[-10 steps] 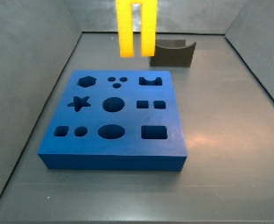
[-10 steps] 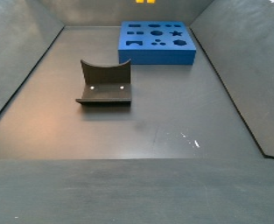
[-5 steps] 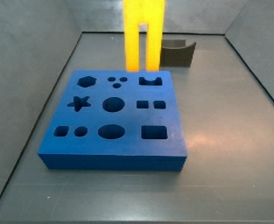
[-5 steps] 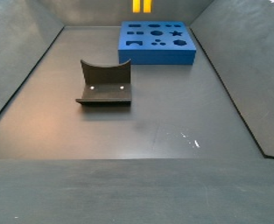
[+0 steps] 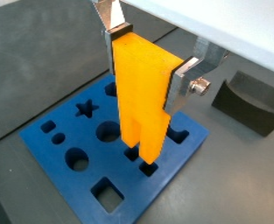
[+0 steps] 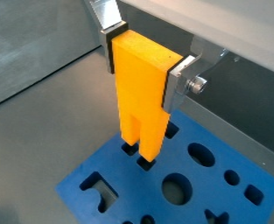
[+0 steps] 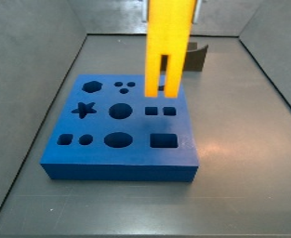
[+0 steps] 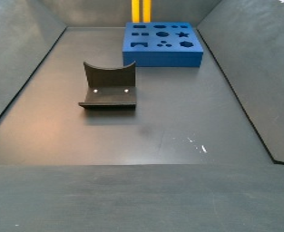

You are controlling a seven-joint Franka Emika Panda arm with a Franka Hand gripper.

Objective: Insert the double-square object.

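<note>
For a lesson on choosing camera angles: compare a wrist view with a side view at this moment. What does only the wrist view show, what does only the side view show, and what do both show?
Only the wrist view shows the gripper up close: its silver fingers clamp the yellow block's solid upper end, and the prong tips hang just above the blue block's paired square holes.

Only the side view shows the whole floor and the blue block's full outline.

Both show the yellow block upright, prongs down, over the blue block.
</note>
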